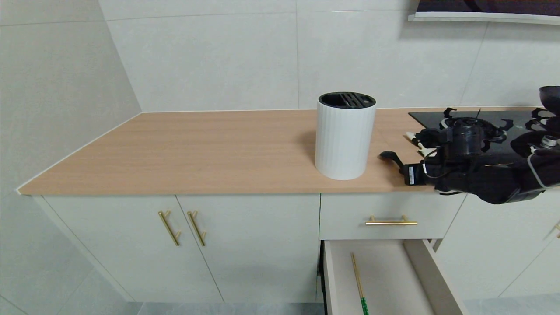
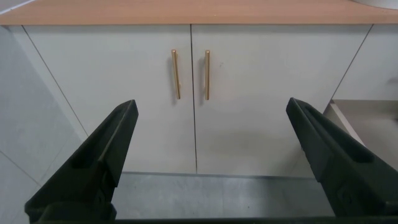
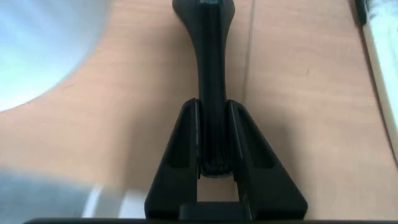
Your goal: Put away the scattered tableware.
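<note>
A black utensil with a rounded end lies low over the wooden countertop, just right of a white ribbed utensil holder. My right gripper is shut on its handle. In the right wrist view the black handle runs straight out from between the fingers of that gripper, with the holder off to one side. My left gripper hangs open below counter height, facing the cabinet doors, with nothing between its fingers.
An open drawer under the counter holds a pair of chopsticks. A black stove top lies at the right, with a white utensil by its near corner. Cabinet doors with gold handles stand below.
</note>
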{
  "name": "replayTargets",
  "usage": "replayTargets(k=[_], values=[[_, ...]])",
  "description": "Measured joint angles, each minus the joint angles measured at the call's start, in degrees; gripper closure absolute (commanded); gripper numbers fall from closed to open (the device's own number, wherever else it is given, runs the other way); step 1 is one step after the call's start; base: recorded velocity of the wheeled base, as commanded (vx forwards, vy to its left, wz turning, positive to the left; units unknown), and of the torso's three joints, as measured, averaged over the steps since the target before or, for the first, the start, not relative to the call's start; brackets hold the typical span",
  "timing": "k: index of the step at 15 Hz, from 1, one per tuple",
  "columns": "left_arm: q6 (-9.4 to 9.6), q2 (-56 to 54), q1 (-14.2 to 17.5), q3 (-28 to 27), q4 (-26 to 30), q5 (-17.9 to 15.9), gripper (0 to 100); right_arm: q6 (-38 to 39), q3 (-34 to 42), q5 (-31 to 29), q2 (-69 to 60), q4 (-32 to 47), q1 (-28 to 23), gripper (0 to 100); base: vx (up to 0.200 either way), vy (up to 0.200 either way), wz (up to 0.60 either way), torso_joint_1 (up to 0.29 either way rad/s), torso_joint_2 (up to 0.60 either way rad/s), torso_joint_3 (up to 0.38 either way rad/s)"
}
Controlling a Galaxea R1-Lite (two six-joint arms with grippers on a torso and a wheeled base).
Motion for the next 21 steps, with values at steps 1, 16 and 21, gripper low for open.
replayTargets(k=[1, 16, 21], values=[[-0.02, 0.0, 0.0, 0.0, 0.0, 0.0, 0, 1.3, 1.7, -0.1, -2.6, 1.5, 0.6, 100, 0.000, 0.000, 0.00, 0.000, 0.00, 0.000], [-0.02, 0.0, 0.0, 0.0, 0.0, 0.0, 0, 5.3, 32.3, 0.5, -38.3, 12.9, 5.6, 100, 0.000, 0.000, 0.00, 0.000, 0.00, 0.000], [-0.02, 0.0, 0.0, 0.0, 0.0, 0.0, 0, 5.2, 33.3, 0.5, -37.7, 12.9, 5.9, 100, 0.000, 0.000, 0.00, 0.000, 0.00, 0.000]])
